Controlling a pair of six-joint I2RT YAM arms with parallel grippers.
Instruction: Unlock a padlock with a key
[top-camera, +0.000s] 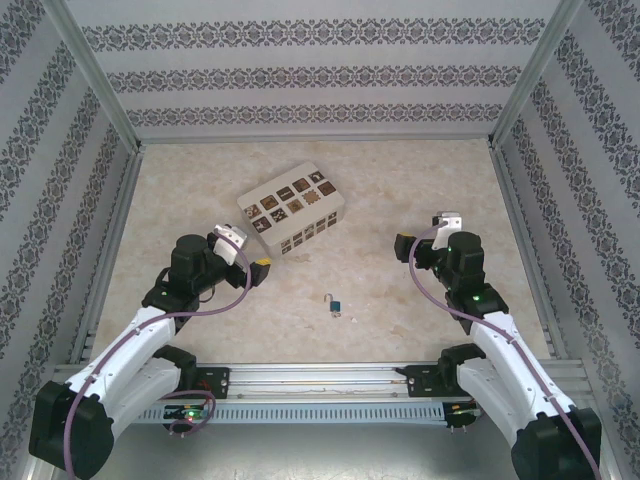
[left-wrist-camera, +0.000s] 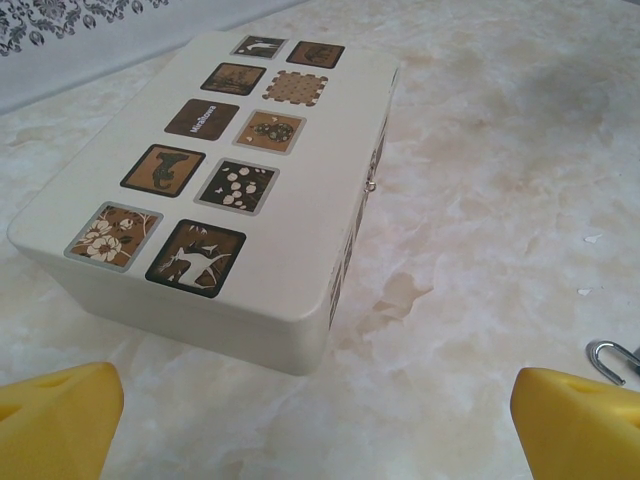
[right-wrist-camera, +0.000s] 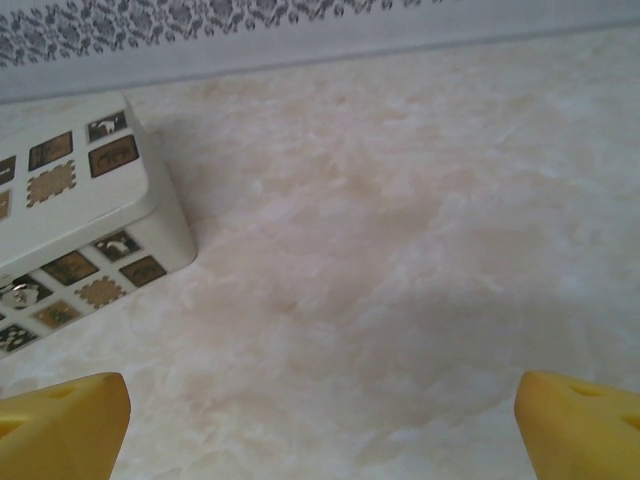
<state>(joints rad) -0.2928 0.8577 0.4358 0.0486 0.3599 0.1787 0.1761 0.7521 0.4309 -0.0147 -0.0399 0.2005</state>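
The blue padlock (top-camera: 335, 305) lies on the counter (top-camera: 400, 190), lower centre of the top view, between the arms. The left fingers (left-wrist-camera: 60, 420) and right fingers (right-wrist-camera: 60, 425) stand wide apart, holding nothing.

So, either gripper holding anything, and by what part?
Nothing held: left gripper and right gripper are open, empty; padlock lies on the table.

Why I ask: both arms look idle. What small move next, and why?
Probably draw the open, empty left pincer back left, away from the padlock: it lies unlocked on the table, its shackle at that wrist view's right edge.
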